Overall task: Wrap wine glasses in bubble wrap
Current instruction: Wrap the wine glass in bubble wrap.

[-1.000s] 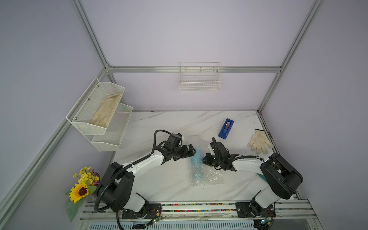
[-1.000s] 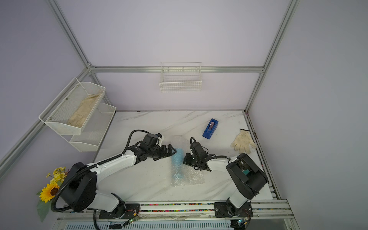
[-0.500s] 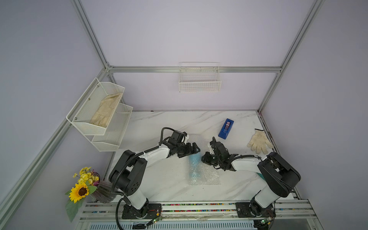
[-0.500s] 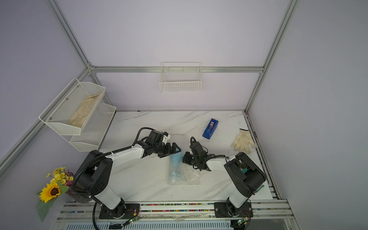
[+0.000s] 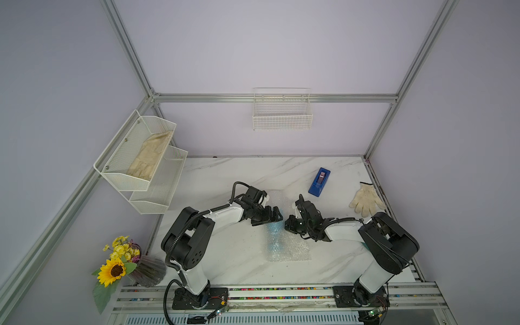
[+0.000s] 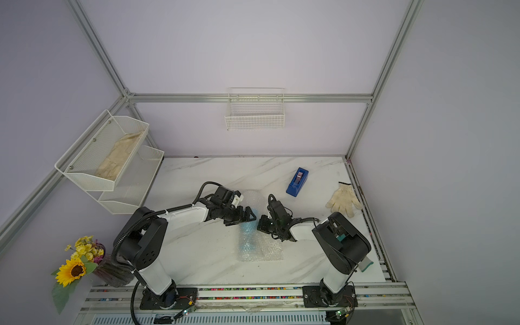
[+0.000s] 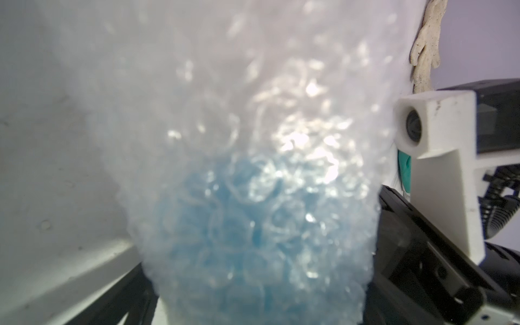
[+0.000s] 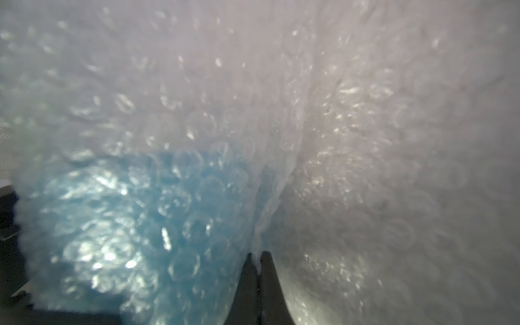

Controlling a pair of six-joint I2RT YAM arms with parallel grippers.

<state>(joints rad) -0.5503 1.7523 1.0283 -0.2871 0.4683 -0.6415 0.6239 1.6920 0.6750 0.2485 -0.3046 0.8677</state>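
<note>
Item: wine glass (image 5: 273, 231). One sky-blue goblet lying on its side at mid-table, between the two arms. It is covered by the sheet and its colour shows through the bubbles in both top views and both wrist views. Which end is the foot cannot be told.

Item: bubble wrap (image 5: 294, 250). Clear sheet, partly drawn up and over the goblet. A loose flat portion is spread on the table (image 5: 225, 253) on the right arm's side of the goblet.

Item: left gripper (image 5: 277, 216). Jaws wide apart at the far end of the covered goblet, holding nothing. Contact with the wrap cannot be told.

Item: right gripper (image 8: 256, 263). Jaws together, clamped on a raised fold of the bubble wrap just beside the goblet.

Items not in use: blue tape dispenser (image 5: 319, 182) and cream glove (image 5: 365, 200), both well apart from the work, toward the back right of the table.

Step in hand, as judged: folding the sheet around the goblet. One layer is over it, the wrap is not closed and the flat portion is not yet taken up.

Next move, as judged: the open jaws need to steady the covered goblet so that it does not roll. The pinched fold then needs to be carried across and tucked under without slack, and without dragging the goblet off the sheet
</note>
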